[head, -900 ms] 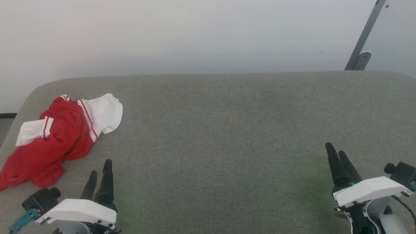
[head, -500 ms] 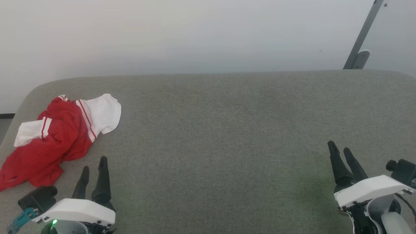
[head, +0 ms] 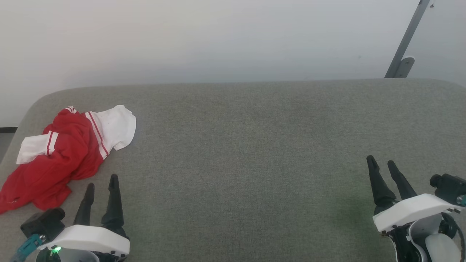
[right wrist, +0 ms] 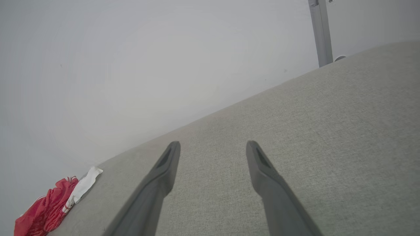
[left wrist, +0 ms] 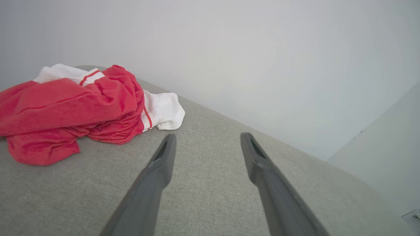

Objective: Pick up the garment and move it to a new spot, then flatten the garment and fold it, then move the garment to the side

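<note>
Head view first: what is lying where on the grey upholstered surface [head: 255, 145]?

— The red-and-white jersey T-shirt [head: 62, 156] is lying crumpled at the left end. Its long axis is running diagonally from the near left, by the edge, up to the far right, where a white sleeve is ending it.

— Which arm is sitting nearer?

— The left gripper [head: 102, 181]. It is hovering just near and right of the T-shirt, fingers spread apart and gripping nothing. In the left wrist view the red cloth is sitting ahead and left of the fingertips, close but not touching. The right gripper [head: 380, 160] is waiting well apart at the right end, likewise spread and empty. I am judging the reach to be the left arm's, heading far and left.
</note>
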